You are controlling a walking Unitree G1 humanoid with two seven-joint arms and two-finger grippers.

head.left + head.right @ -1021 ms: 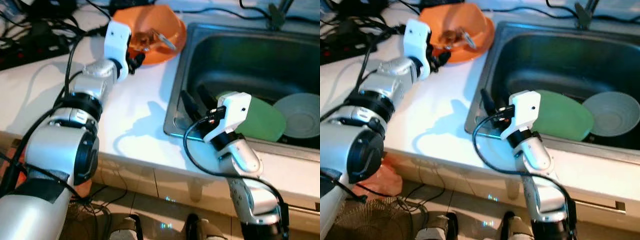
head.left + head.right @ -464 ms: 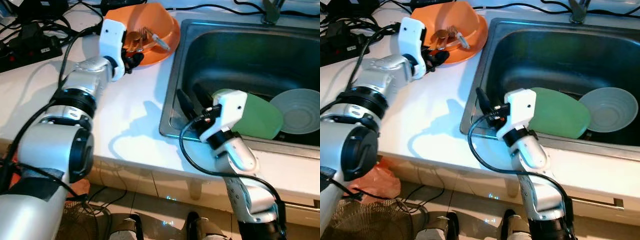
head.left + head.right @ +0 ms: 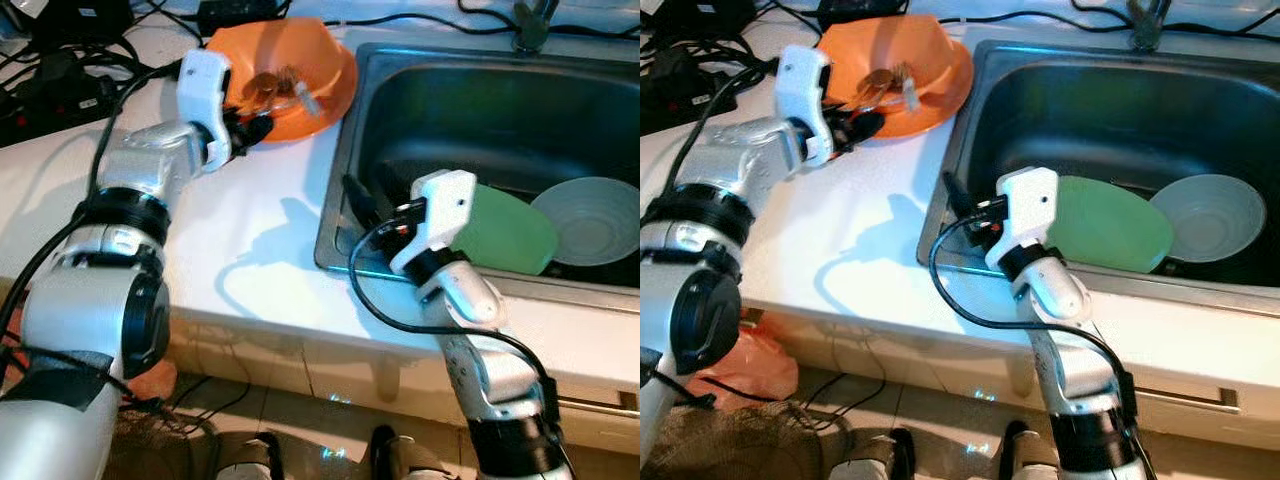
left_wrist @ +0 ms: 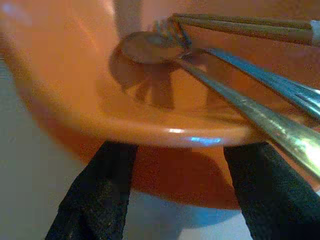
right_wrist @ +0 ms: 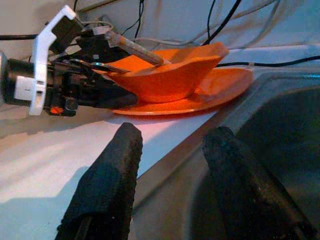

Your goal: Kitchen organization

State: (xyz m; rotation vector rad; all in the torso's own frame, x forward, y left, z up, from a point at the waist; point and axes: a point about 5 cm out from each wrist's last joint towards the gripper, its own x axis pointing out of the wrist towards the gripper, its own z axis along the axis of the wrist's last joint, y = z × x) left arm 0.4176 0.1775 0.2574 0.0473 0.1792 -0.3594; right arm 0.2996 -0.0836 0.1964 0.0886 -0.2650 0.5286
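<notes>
Over on the white counter, the left gripper reaches to the near rim of the orange bowl, its black fingers spread wide beneath the rim and grasping nothing. Inside the bowl lie a spoon, chopsticks and other metal cutlery. Further right, the right gripper hovers at the left edge of the steel sink, fingers parted and empty. A green plate and a pale bowl rest in the sink.
</notes>
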